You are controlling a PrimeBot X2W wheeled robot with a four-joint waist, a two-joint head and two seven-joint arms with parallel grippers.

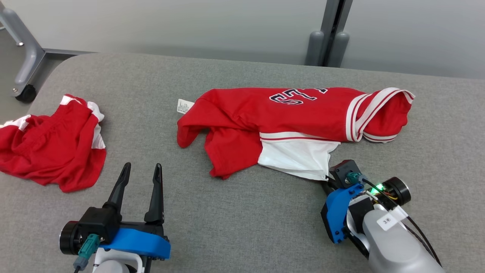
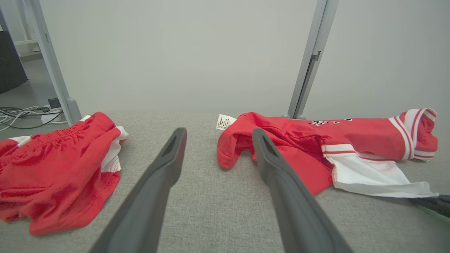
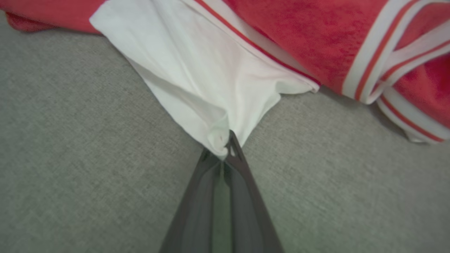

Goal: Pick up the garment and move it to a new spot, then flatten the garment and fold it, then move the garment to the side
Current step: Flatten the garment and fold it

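Red jersey (image 1: 288,113) lies crumpled across the middle of a grey fabric-covered worktop (image 1: 242,220). It stretches from the centre of the head view out toward 2 o'clock. Navy and white lettering shows upside down near its far edge. Red-and-white striped trim bunches at its 3 o'clock end. A small white label (image 1: 184,105) sticks out at its 10 o'clock corner.

A white panel (image 1: 295,157) of the jersey spreads from its near edge toward 5 o'clock. The right gripper (image 3: 225,147) sits at 5 o'clock in the head view. Its jaws are closed tight, pinching the tip of that white panel into a small fold, low against the worktop.

The left gripper (image 1: 142,167) rests at 7 o'clock in the head view, fingers pointing to 12 o'clock. Its jaws are spread wide and hold nothing, with bare worktop between them.

A pair of red shorts (image 1: 53,148) with white side stripes lies heaped at 9 o'clock, well apart from the jersey. Beyond the worktop, a grey metal post (image 1: 327,41) stands at 1 o'clock and a caster (image 1: 25,93) sits at 10 o'clock.
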